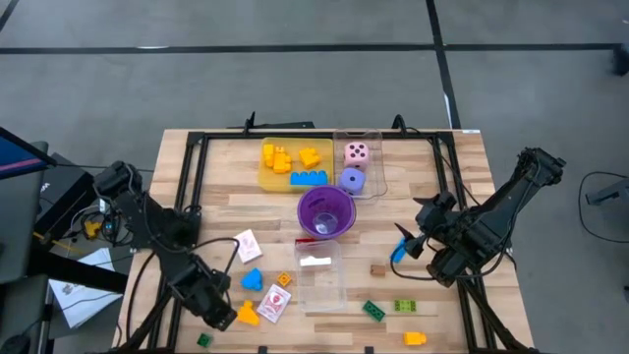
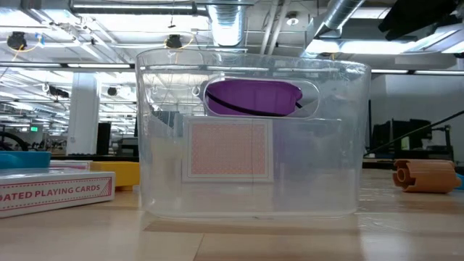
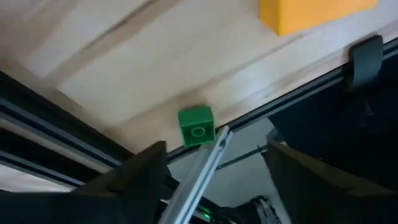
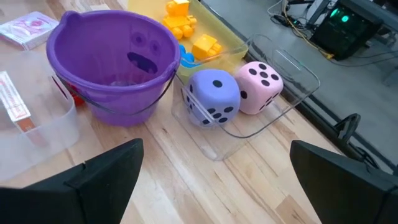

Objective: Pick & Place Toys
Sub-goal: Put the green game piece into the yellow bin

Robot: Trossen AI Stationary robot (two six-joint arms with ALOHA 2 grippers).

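Where the clear tray (image 2: pixel 250 138) stands, purple cup (image 2: pixel 254 96) shows only partly.

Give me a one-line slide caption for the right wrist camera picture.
Open right gripper faces the purple cup, with the purple die and pink die side by side in a clear tray.

A cup (image 1: pixel 325 212) stands mid-tabletop (image 1: pixel 462 187). Behind it two trays sit side by side, one holding bricks (image 1: pixel 293 163), the other two dice (image 1: pixel 355 165). Before it stands a bin (image 1: pixel 320 276), with cards (image 1: pixel 263 273) and bricks scattered along the front edge.
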